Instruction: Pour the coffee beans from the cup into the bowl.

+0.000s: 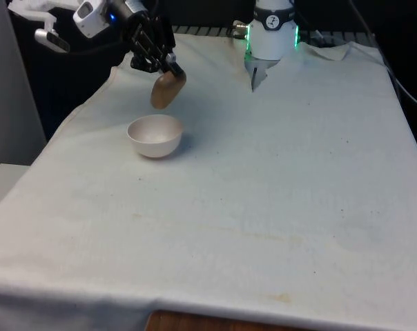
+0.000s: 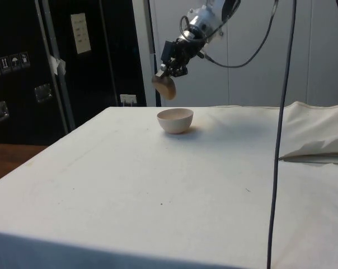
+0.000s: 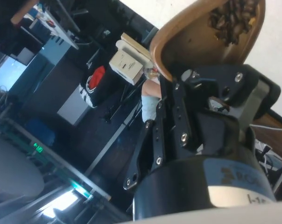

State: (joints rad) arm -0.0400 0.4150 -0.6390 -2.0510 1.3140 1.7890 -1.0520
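Black gripper [image 1: 168, 67] clamped on the rim of a tilted brown cup [image 1: 167, 90], coffee beans [image 3: 232, 18] gathered inside near its lip, white bowl [image 1: 154, 135] just below the gripper, seemingly empty, on the white cloth [image 1: 277, 179]

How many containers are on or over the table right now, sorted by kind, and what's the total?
Brown cup holding coffee beans, tilted in the tool above the bowl: 1
White round bowl on the white cloth: 1
Total: 2
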